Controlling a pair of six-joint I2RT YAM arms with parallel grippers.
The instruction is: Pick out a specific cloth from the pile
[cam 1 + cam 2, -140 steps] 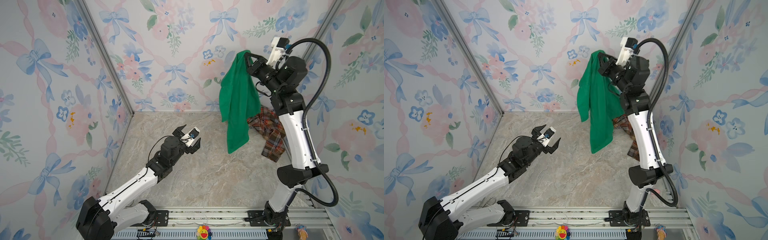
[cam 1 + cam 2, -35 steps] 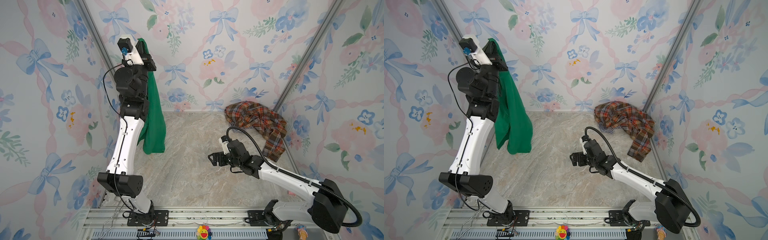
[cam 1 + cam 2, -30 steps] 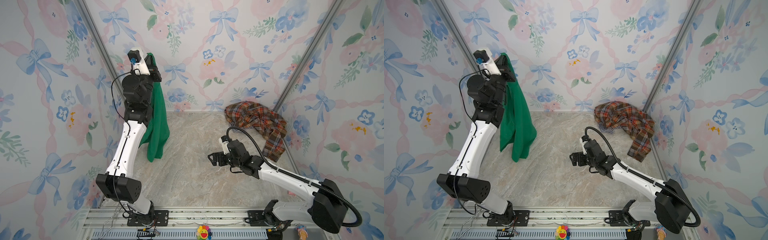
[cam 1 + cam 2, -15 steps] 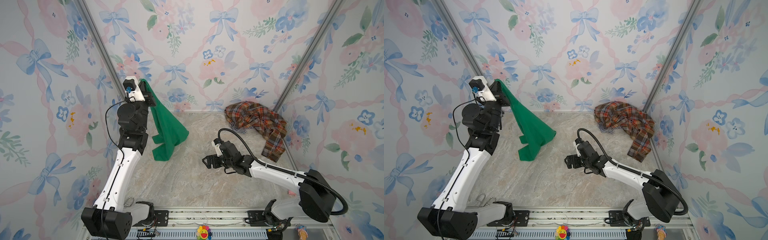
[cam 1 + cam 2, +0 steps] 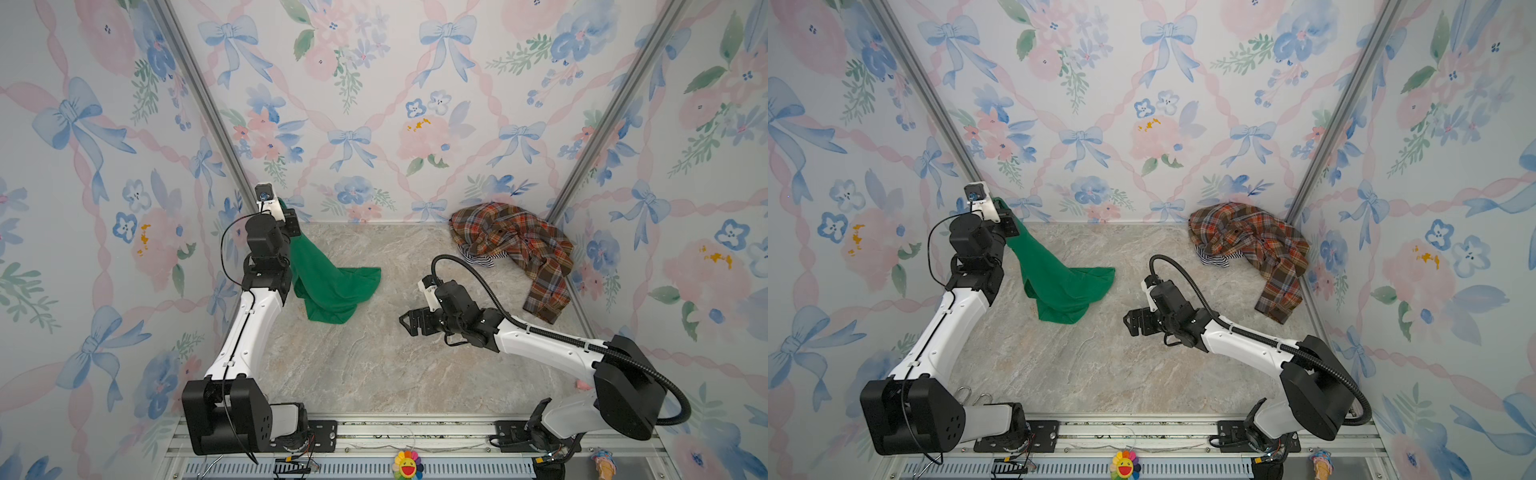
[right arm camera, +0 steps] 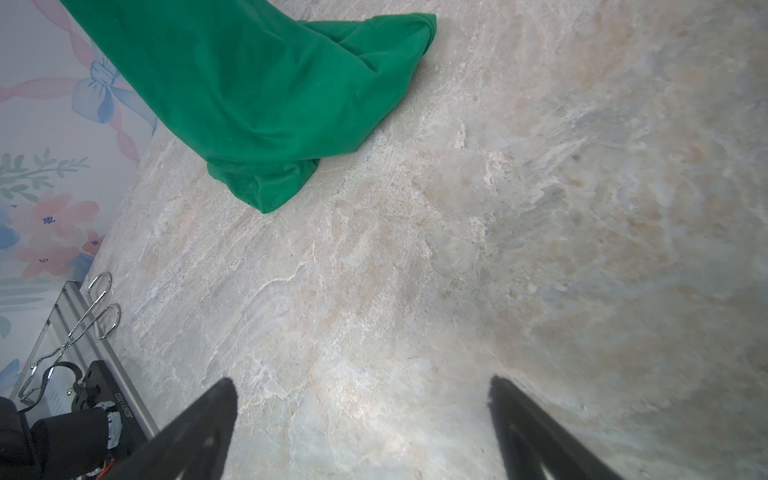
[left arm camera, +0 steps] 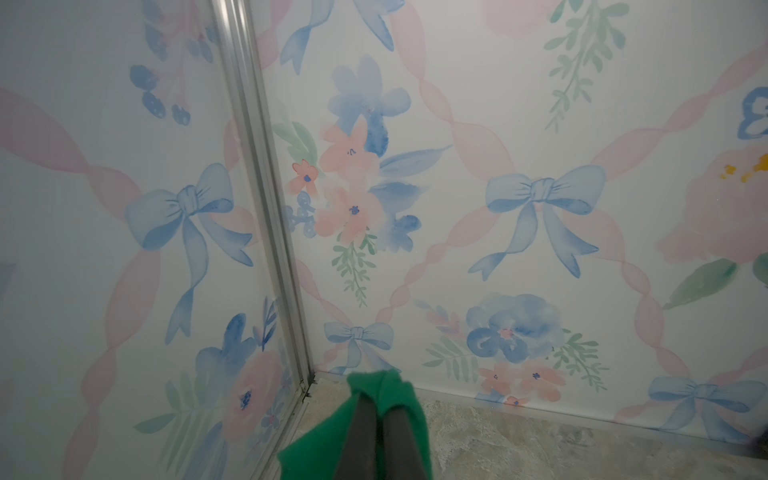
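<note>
L end effector (image 7: 380, 411) pinches cloth (image 5: 328, 278) — pile (image 5: 511, 241) seen only in top views.

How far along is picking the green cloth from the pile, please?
Done: the cloth is apart from the pile. In hand: the left gripper is shut on its top end, the rest draped onto the table. Left: probably release it. The right gripper is open and empty.

Cloth (image 5: 332, 282) at left, pile (image 5: 511, 241) at back right (well apart)
</note>
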